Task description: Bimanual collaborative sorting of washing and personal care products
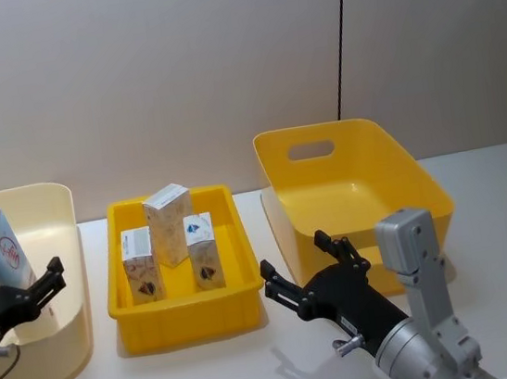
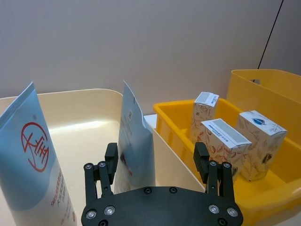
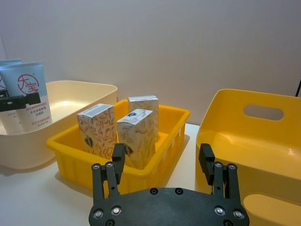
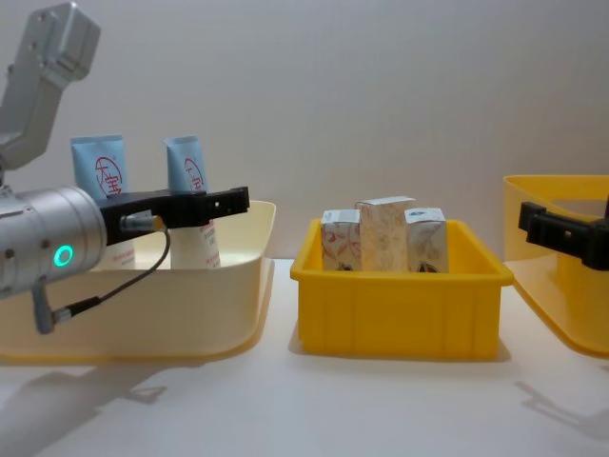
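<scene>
Both claws gape wide and empty: the right claw (image 3: 162, 153) over the white counter (image 1: 194, 375) between the shallow yellow plastic tray (image 4: 400, 305) and the deep yellow handled bin (image 1: 401, 170), the left claw (image 2: 156, 153) astride a light-blue tube in the cream plastic tub. Two light-blue squeeze tubes (image 4: 98, 167) stand upright in the tub, and three white cartons (image 1: 169, 221) stand upright in the tray.

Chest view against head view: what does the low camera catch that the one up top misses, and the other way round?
Chest view, not head view: a second tube standing left of the light-blue tube that the open left claw straddles, in the cream bin. Head view, not chest view: the deep yellow bin's inner floor and handle slot. Both: three white cartons upright in the yellow tray, and the open right claw near the deep bin.
</scene>
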Robot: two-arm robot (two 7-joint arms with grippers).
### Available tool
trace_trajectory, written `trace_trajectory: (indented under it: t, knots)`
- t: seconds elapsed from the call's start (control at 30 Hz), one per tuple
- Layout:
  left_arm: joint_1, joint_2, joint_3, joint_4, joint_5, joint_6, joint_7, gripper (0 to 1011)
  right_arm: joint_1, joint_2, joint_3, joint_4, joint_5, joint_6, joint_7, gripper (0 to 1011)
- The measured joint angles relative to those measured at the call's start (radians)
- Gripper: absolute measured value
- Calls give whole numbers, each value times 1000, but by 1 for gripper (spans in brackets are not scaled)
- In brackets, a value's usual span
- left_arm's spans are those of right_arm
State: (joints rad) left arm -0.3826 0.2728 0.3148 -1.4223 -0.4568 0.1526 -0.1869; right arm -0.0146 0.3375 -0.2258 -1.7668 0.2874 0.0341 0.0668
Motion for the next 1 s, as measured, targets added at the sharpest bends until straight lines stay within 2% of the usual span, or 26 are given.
trace_trajectory:
  t: [0.27,0.5,0.57,0.7,1.0]
  knots:
    - [-25,-18,10,31,22,1,12,1000,0,0,0,0,0,0,0,999]
    - [-37,-26,14,45,32,1,17,861,0,0,0,0,0,0,0,1000]
    - [-39,-27,15,47,33,1,17,759,0,0,0,0,0,0,0,1000]
    - [-42,-29,16,51,36,1,19,682,0,0,0,0,0,0,0,1000]
    - [-47,-33,18,58,41,1,21,359,0,0,0,0,0,0,0,1000]
